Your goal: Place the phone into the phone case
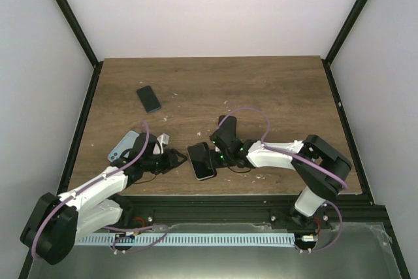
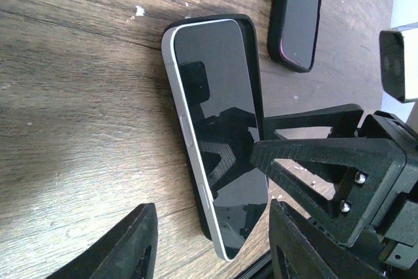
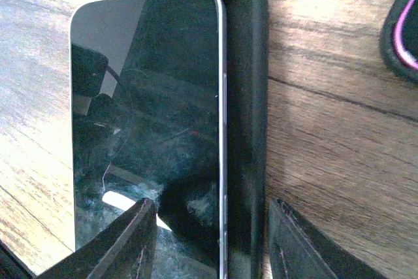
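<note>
The left gripper (image 2: 210,227) is hanging low beside one long side of the phone (image 2: 219,129). Its two black fingers (image 2: 127,249) are standing wide apart and holding nothing. The right gripper (image 3: 210,217) is facing the same phone from the other side. Its fingers (image 3: 307,246) are apart too, one over the glass and one out past the case, and they are not squeezing anything.

The phone is lying screen up between the two grippers, near the front of the table (image 1: 274,89). It is sitting on the phone case (image 3: 247,96) but pushed a bit sideways, so the case is peeking out along one long side and round a corner.

A pink-edged case (image 2: 297,14) is lying just beyond. A light blue phone (image 1: 123,146) is lying partly under the left arm. A dark phone (image 1: 149,98) is lying farther back. Small pale crumbs (image 2: 138,11) are dotting the wood.

The phone is flat, shiny black glass with a thin silver rim and round corners. The case is looking dull and black. The table is brown wood with lines in it.

From the top view, the phone's long side is running far to near, with its far end leaning a little left.
</note>
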Controlling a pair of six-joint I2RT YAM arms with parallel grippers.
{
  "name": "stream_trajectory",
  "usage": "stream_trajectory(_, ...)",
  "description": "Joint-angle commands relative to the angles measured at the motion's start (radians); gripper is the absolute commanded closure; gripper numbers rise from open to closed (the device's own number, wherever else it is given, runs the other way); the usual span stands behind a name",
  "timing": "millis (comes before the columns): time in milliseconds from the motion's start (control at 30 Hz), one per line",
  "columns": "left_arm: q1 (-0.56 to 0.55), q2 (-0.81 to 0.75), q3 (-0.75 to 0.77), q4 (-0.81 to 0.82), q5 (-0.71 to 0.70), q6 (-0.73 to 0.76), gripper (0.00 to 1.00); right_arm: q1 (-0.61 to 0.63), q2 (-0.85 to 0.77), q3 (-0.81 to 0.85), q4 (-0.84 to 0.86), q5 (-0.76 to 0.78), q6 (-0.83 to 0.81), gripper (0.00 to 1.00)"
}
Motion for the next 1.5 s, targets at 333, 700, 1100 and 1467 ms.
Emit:
stream_trajectory(333,-0.003,0.044,-0.027,0.064,0.009,0.019,0.56,0.034,0.017,-0.043,0.140,-0.177,0.099,0.60)
stream_trajectory(700,-0.004,0.132,-0.033,0.126,0.041,0.032,0.69,0.038,0.005,-0.069,0.139,-0.112,0.116,0.68)
stream_trajectory(1100,-0.008,0.209,-0.013,0.167,0.047,0.074,0.83,0.035,0.020,-0.092,0.201,-0.115,0.119,0.69)
stream_trajectory(1467,-0.027,0.258,-0.007,0.217,0.054,0.091,0.91,0.028,0.043,-0.095,0.237,-0.140,0.115,0.70)
